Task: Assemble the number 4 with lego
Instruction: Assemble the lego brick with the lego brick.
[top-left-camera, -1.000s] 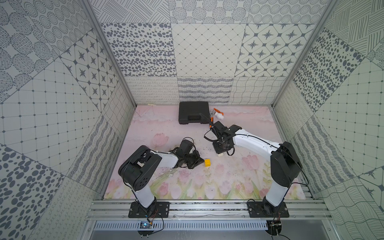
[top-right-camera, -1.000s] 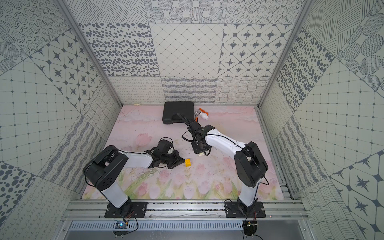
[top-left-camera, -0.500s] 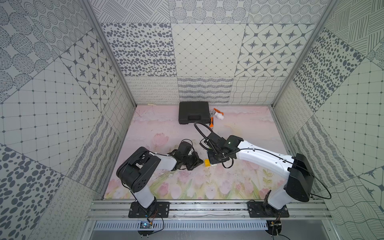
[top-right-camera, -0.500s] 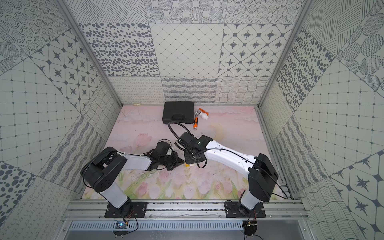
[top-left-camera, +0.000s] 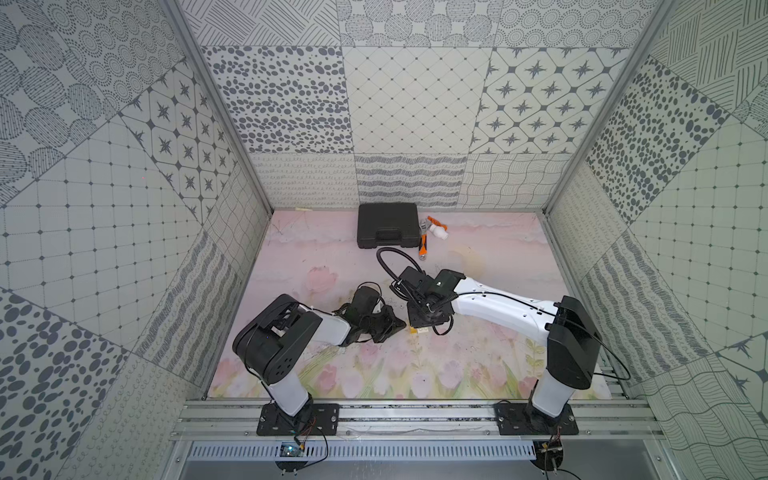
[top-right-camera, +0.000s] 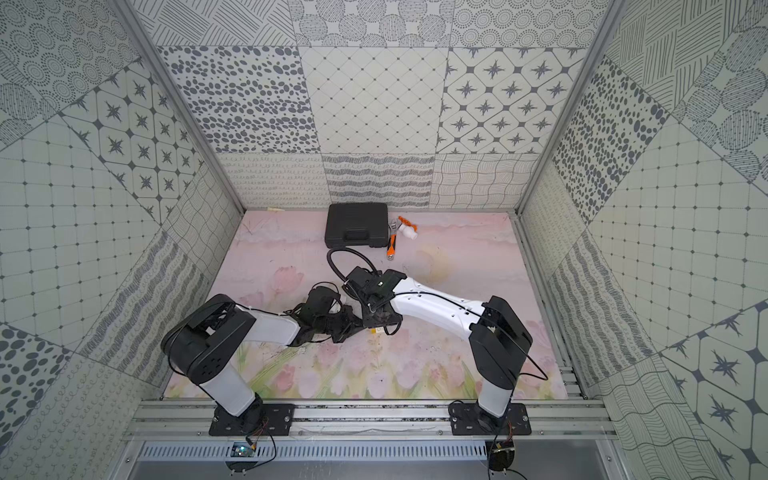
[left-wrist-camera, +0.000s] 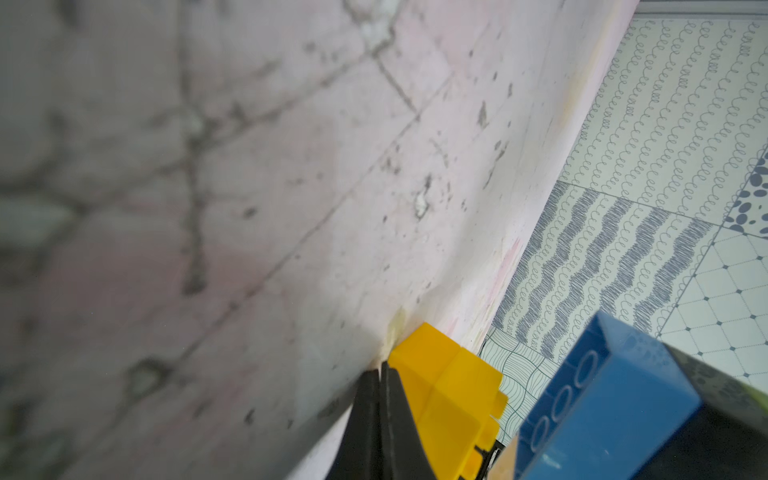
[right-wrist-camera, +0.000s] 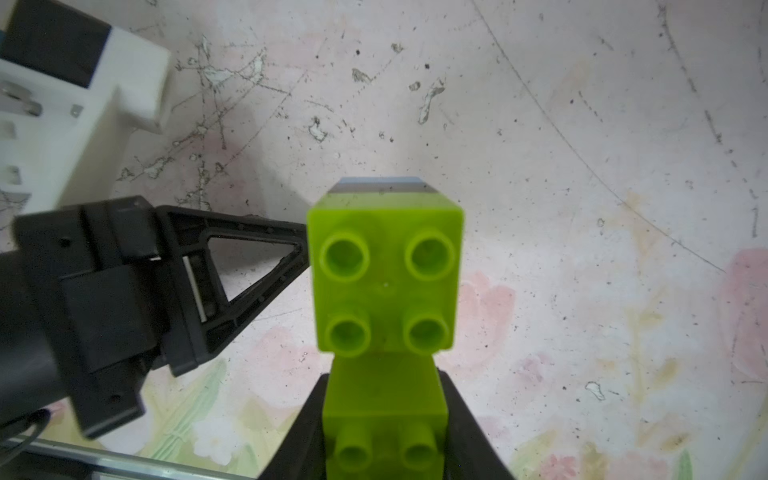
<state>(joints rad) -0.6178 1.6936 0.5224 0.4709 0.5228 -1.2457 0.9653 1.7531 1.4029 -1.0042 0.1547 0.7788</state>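
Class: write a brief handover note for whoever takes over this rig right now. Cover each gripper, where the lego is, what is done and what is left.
Left gripper: jaws shut and empty, pressed beside the yellow bricks at mid-mat.
Right gripper: jaws shut on the lime green bricks, with the blue brick showing beyond them.
The two arms meet at the centre of the mat.
Done: green bricks joined, with blue below them; two yellow joined.
Left: join the held piece to the yellow bricks. A black brick is visible between the blue and green ones.

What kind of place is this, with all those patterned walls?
Probably a robot test booth: patterned wall panels enclose a flower-print tabletop, with two robot arms bolted to a metal rail at its front edge.
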